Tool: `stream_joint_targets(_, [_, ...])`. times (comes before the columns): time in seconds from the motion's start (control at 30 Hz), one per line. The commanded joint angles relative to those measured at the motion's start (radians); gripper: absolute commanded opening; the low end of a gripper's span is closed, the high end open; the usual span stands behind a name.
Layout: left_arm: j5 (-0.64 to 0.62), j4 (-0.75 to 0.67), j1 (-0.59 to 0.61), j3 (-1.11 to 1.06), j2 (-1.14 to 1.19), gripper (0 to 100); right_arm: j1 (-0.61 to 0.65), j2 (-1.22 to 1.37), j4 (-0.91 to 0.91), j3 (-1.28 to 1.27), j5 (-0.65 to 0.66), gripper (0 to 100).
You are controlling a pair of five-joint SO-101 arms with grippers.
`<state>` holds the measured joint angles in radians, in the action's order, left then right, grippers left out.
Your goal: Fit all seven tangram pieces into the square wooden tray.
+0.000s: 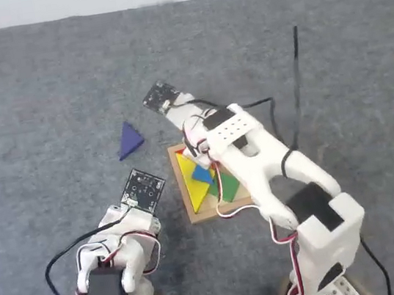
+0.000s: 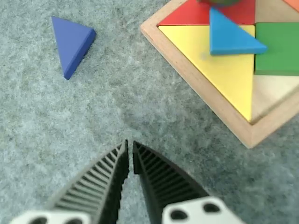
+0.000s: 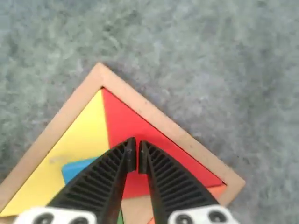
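The right claw [image 3: 137, 151] hangs over the wooden tray [image 3: 159, 122] with its two black ribbed fingers pressed almost together and nothing between them. Right under its tips is the red triangle [image 3: 135, 121], which fills the tray corner just ahead of the claw. Beside the red one, along the tray's other rim, lies the big yellow triangle [image 3: 79, 140]. A small light blue triangle [image 3: 77, 170] shows close under one finger. A sliver of an orange piece [image 3: 217, 189] peeks out at the tray's edge on the other side.

The left claw [image 2: 130, 151] is low over the grey felt worktop [image 1: 40, 89], apart from the tray. Its fingers are closed too, with only a thin slit between the tips, and they grip nothing. Ahead of it and off to one side sits the tray [image 2: 196, 79], one corner pointing back near the claw. In it are the yellow triangle [image 2: 219, 70] and the red triangle [image 2: 191, 14] beyond it. The light blue triangle [image 2: 229, 35] seems to rest partly on top of the yellow, and a green square [image 2: 278, 49] sits next to a patch of bare wood. Ahead to the other side, well apart from the tray, a dark blue triangle [image 2: 72, 39] lies loose on the felt.
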<state>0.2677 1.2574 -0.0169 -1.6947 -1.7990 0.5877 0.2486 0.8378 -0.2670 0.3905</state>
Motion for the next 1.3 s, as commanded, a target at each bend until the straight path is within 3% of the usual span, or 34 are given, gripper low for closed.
stream_joint_targets(0.0, [0.015, -0.002, 0.0, 0.01, -0.017, 2, 0.024, -0.012, 0.013, 0.058, 0.014, 0.8])
stream_joint_targets(0.37, [0.015, -0.002, 0.0, 0.01, -0.017, 2, 0.012, -0.058, 0.016, 0.081, -0.025, 0.8])
stream_joint_targets(0.8, [0.015, -0.002, 0.0, 0.01, -0.017, 2, 0.13, -0.13, 0.035, -0.037, -0.031, 0.8])
stream_joint_targets(1.27, [0.015, -0.002, 0.0, 0.01, -0.017, 2, -0.015, -0.13, 0.001, -0.095, -0.023, 0.8])
